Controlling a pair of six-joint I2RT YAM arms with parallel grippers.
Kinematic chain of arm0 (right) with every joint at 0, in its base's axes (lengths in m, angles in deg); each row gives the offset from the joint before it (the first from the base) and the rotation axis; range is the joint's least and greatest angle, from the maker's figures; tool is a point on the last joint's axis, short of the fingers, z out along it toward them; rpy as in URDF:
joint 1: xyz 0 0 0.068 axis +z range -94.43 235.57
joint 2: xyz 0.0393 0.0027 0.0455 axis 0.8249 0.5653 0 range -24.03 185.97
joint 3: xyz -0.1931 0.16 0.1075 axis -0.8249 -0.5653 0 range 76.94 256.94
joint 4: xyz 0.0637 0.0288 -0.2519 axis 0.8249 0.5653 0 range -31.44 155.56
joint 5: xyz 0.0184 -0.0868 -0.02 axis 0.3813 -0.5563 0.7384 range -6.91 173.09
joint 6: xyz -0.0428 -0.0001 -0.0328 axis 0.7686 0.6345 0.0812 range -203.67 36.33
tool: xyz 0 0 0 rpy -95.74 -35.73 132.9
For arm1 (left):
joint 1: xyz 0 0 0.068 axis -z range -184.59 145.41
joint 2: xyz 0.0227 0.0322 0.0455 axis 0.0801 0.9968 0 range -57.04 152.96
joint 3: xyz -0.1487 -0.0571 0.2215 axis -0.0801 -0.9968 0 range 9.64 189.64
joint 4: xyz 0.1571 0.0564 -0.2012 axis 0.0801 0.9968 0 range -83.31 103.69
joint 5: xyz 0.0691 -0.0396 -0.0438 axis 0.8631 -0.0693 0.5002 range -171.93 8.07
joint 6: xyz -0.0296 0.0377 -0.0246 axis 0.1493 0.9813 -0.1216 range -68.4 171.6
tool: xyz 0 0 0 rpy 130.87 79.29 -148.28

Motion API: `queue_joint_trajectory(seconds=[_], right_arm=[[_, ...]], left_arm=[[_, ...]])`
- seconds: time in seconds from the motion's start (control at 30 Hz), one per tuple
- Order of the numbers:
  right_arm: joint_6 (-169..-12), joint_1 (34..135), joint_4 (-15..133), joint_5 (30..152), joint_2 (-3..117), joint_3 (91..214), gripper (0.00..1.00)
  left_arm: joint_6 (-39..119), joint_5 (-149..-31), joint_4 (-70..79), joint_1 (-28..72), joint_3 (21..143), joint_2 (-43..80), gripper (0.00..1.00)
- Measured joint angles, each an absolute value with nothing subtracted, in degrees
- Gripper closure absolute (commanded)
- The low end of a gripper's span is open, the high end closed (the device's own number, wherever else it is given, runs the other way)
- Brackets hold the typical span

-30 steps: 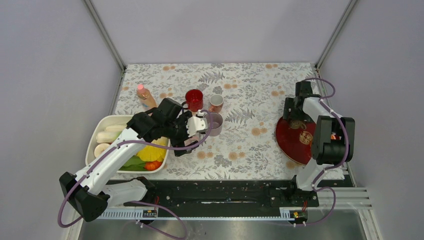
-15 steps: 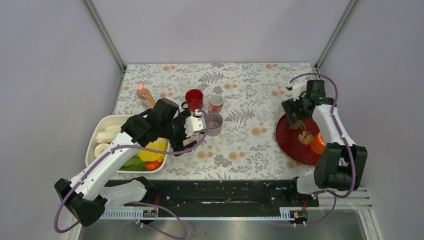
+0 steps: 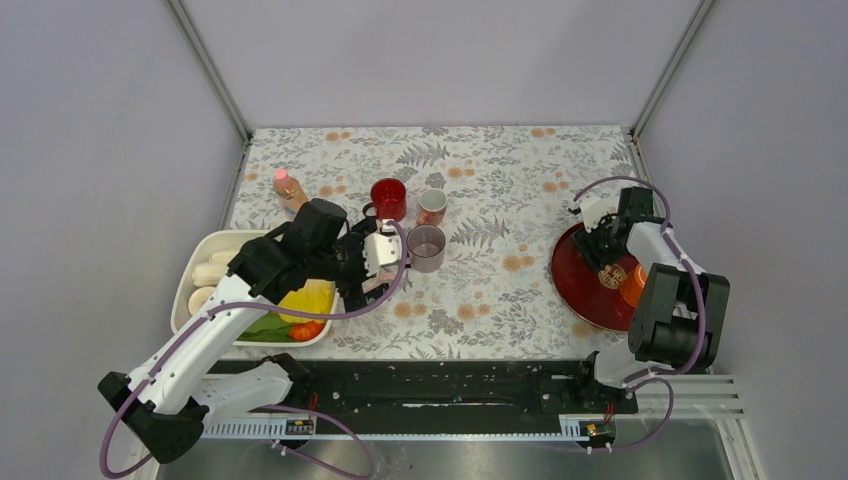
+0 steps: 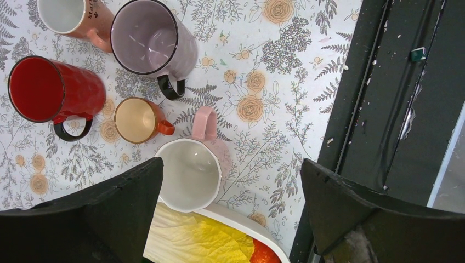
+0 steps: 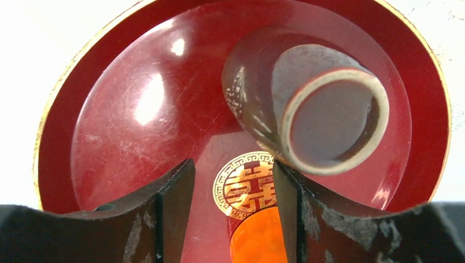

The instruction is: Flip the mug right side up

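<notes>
A pink mug (image 4: 192, 171) with a white inside stands mouth up on the floral cloth, against the white tray's rim. My left gripper (image 4: 229, 175) hangs open and empty above it, and hides it in the top view (image 3: 376, 262). A brown cup (image 5: 307, 104) lies on its side in the red plate (image 5: 109, 120), base toward the camera. My right gripper (image 5: 233, 186) is open just near of it, with an orange object (image 5: 257, 235) between the fingers but not gripped. The right gripper also shows in the top view (image 3: 604, 242).
A purple mug (image 4: 151, 41), a red mug (image 4: 52, 87), a salmon mug (image 4: 71, 16) and a small orange cup (image 4: 137, 119) stand upright close together. A white tray (image 3: 196, 262) of food sits at the left. A bottle (image 3: 291, 191) stands behind it.
My left gripper has risen a little. My right arm has shifted a little nearer over the plate.
</notes>
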State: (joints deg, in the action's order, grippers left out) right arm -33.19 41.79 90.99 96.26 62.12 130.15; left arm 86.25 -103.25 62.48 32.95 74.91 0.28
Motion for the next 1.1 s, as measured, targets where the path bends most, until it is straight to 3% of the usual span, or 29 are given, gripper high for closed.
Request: queue_joint_trajectory(seconds=[0.27,0.73,0.97,1.1], right_arm=[[-31.95,40.5,84.63,96.21,64.07,128.36,0.36],[-26.16,33.95,86.73,101.79,58.52,130.81,0.33],[-23.86,33.99,86.88,102.6,65.31,133.11,0.39],[-23.42,33.99,87.53,103.25,69.05,133.65,0.48]], left_arm=[[86.08,-103.23,62.48,32.95,74.91,0.41,0.01],[86.14,-103.51,62.53,32.95,74.91,1.29,0.01],[86.12,-103.49,62.53,32.64,74.91,2.25,0.01],[86.12,-103.51,62.55,32.05,74.91,3.47,0.01]])
